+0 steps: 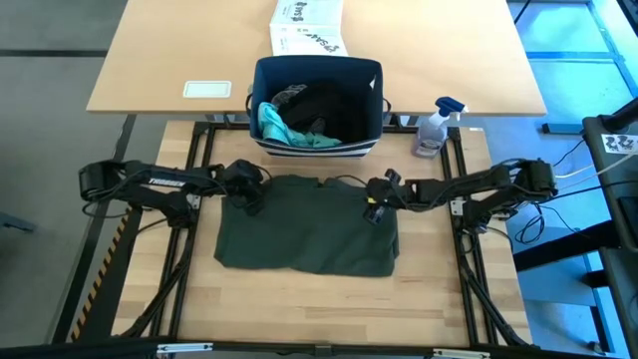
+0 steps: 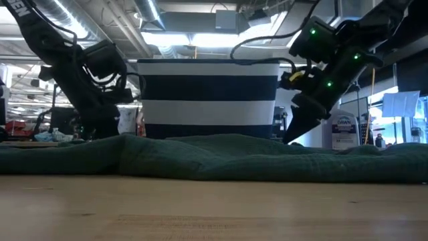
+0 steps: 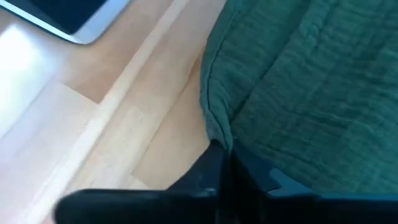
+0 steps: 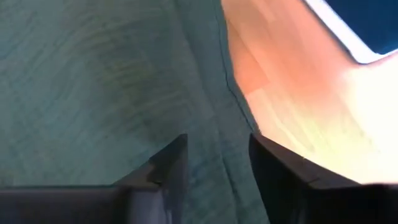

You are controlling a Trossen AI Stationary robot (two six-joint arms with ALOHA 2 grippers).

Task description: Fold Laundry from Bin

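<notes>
On the wooden table (image 1: 299,299), an olive-green garment (image 1: 307,237) lies spread flat with both grippers at its far corners.

Nearest the front edge is bare wood, then the garment, lying between the two arms. The left gripper (image 1: 246,196) sits on the cloth's far left corner, its fingers (image 3: 219,168) pressed together with the hem pinched between them. The right gripper (image 1: 376,207) is down on the far right corner, its fingers (image 4: 171,165) apart and straddling the hem. Just beyond the garment stands the navy striped bin (image 1: 371,105), holding a teal piece (image 1: 279,126) and dark clothing (image 1: 329,108). A spray bottle (image 1: 435,127) stands beside it, a white printed box (image 1: 307,27) behind.
</notes>
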